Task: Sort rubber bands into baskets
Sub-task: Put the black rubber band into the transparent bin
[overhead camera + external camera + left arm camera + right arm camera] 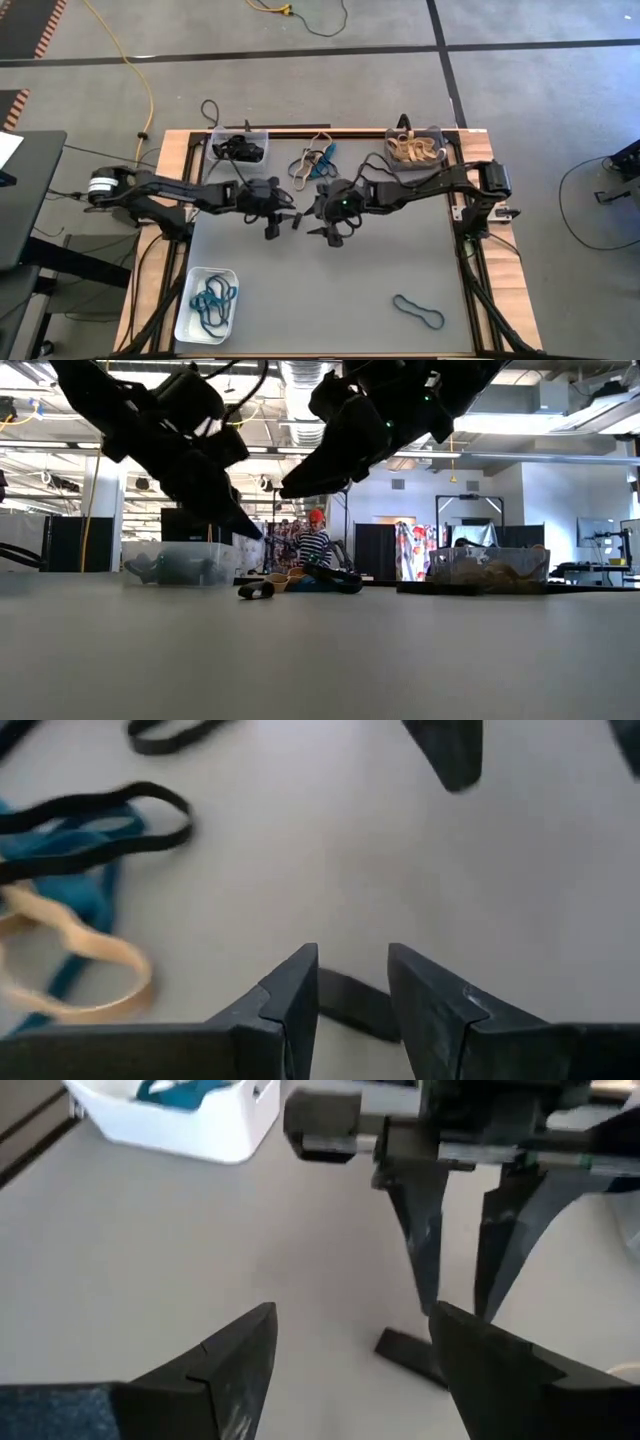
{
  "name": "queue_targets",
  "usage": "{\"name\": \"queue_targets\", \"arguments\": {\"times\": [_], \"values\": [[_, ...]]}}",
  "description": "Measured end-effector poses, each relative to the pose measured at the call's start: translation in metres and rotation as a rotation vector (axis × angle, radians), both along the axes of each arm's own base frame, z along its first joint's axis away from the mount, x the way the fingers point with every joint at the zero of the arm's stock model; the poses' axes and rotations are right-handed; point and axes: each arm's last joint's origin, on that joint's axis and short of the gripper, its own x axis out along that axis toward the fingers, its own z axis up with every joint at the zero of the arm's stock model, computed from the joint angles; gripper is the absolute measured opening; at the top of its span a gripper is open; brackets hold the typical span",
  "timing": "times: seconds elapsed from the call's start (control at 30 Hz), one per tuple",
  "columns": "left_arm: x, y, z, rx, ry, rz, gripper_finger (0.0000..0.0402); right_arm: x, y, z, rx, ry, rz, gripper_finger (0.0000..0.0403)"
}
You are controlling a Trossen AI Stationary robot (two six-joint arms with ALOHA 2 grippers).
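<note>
at mid-table, left gripper [284, 226] hangs open above a black band [355, 1004]; right gripper [327, 232] gapes empty.

On your surface [330, 290], two baskets sit along the far edge: one at far left [240, 146], one at far right [415, 147], with a loose pile of bands [313, 162] between them. The third basket [207, 303] sits near left; a lone band [418, 312] lies near right.

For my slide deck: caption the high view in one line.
Both tools, left and right, meet mid-table near a loose rubber band pile, three baskets partly filled.
</note>
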Motion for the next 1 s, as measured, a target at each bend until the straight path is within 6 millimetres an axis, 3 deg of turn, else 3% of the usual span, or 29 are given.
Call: {"name": "queue_targets", "arguments": {"times": [0.17, 0.4, 0.53, 0.67, 0.87, 1.0], "values": [[0.016, -0.006, -0.025, 0.030, 0.085, 0.045, 0.0138, -0.003, 0.010, -0.005, -0.019, 0.057, -0.005, 0.0291], [0.034, -0.007, -0.040, 0.082, 0.189, 0.033, 0.0245, -0.005, 0.021, -0.008, -0.045, 0.104, -0.005, 0.0291], [0.041, -0.003, -0.043, 0.107, 0.269, 0.066, 0.0256, -0.006, 0.022, -0.010, -0.046, 0.118, -0.001, 0.0291], [0.044, -0.003, -0.043, 0.106, 0.286, 0.057, 0.0208, -0.007, 0.022, -0.010, -0.047, 0.129, -0.001, 0.0291], [0.048, -0.002, -0.039, 0.129, 0.331, 0.006, 0.0027, -0.008, 0.025, -0.011, -0.044, 0.142, 0.003, 0.0291], [0.050, -0.001, -0.034, 0.138, 0.358, 0.000, 0.0006, -0.009, 0.031, -0.013, -0.046, 0.160, 0.020, 0.0291]]}}
